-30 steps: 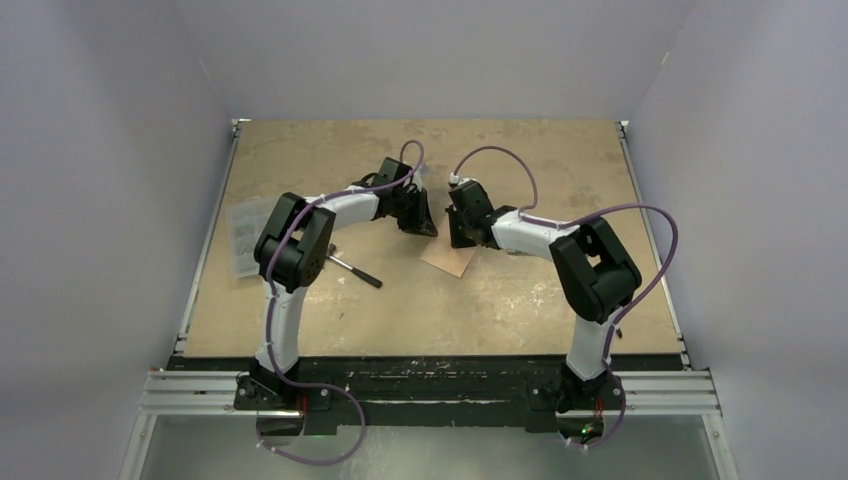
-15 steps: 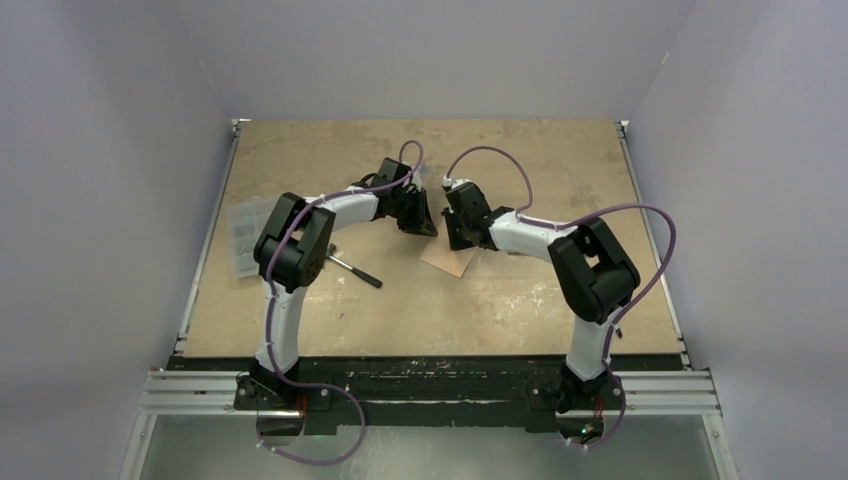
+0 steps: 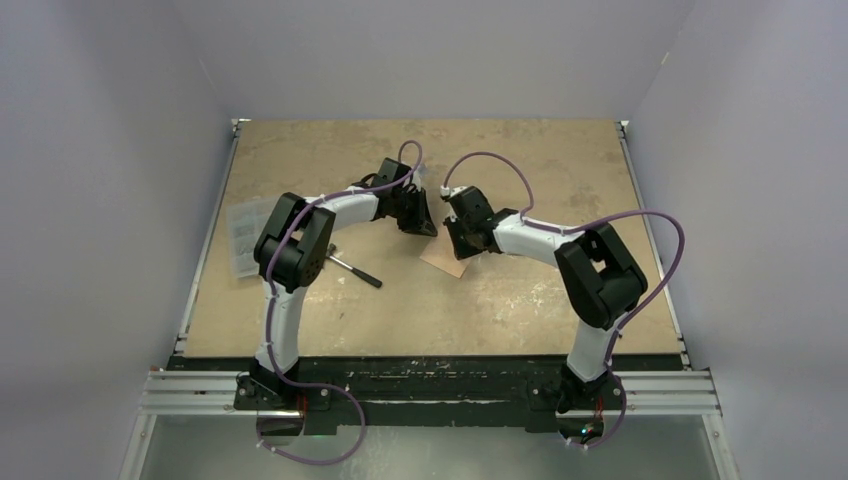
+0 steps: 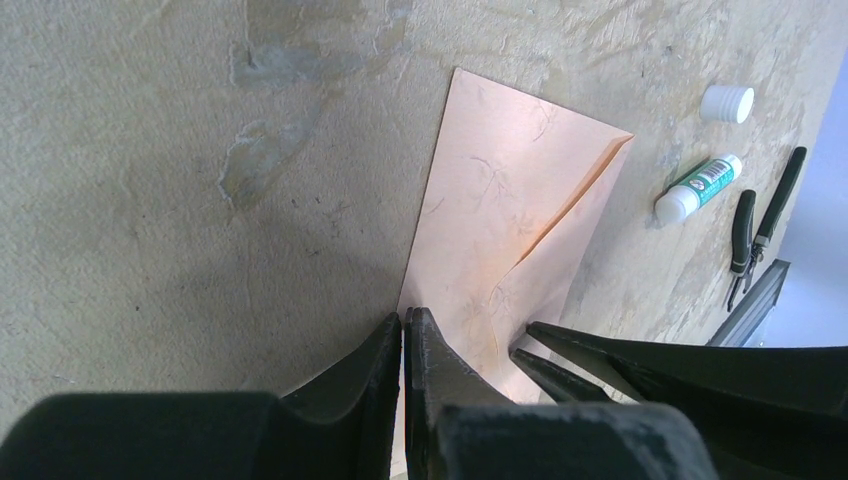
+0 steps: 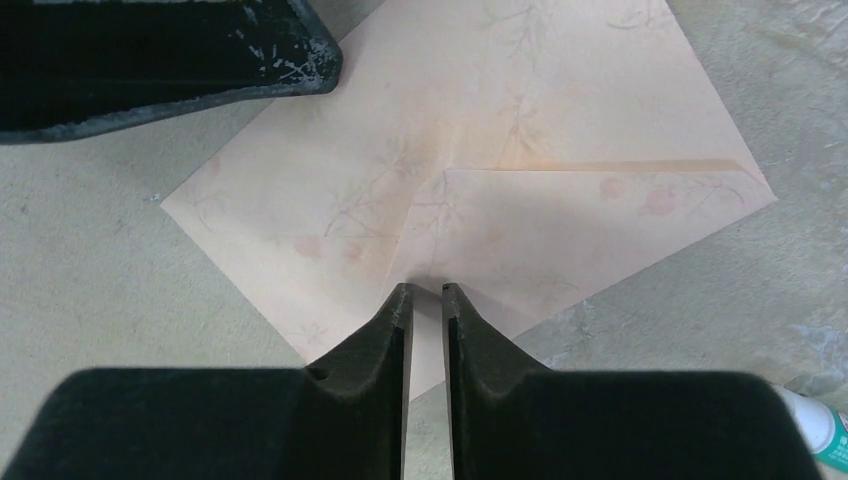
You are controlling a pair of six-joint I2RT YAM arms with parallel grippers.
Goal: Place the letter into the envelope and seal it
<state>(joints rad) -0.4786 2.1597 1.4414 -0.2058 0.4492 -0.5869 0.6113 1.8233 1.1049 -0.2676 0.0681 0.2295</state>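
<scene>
The salmon-pink envelope (image 3: pixel 447 257) lies flat mid-table with its triangular flap folded down over the body (image 5: pixel 560 215). It also shows in the left wrist view (image 4: pixel 500 220). The letter is hidden from every view. My left gripper (image 4: pixel 403 318) is shut, its tips resting at the envelope's near edge. My right gripper (image 5: pixel 425 290) is almost shut with a thin empty gap, tips down on the envelope beside the flap's point. The two grippers (image 3: pixel 425 222) (image 3: pixel 458 240) stand close together over the envelope.
A glue stick (image 4: pixel 697 190), its white cap (image 4: pixel 727 103) and black-handled pliers (image 4: pixel 760 220) lie beyond the envelope. A clear compartment box lies at the table's left edge, with a black-handled tool (image 3: pixel 355 270) near the left arm.
The right arm has shifted slightly toward the table's near edge, its gripper moving further over the envelope. The left arm and the envelope have not moved.
</scene>
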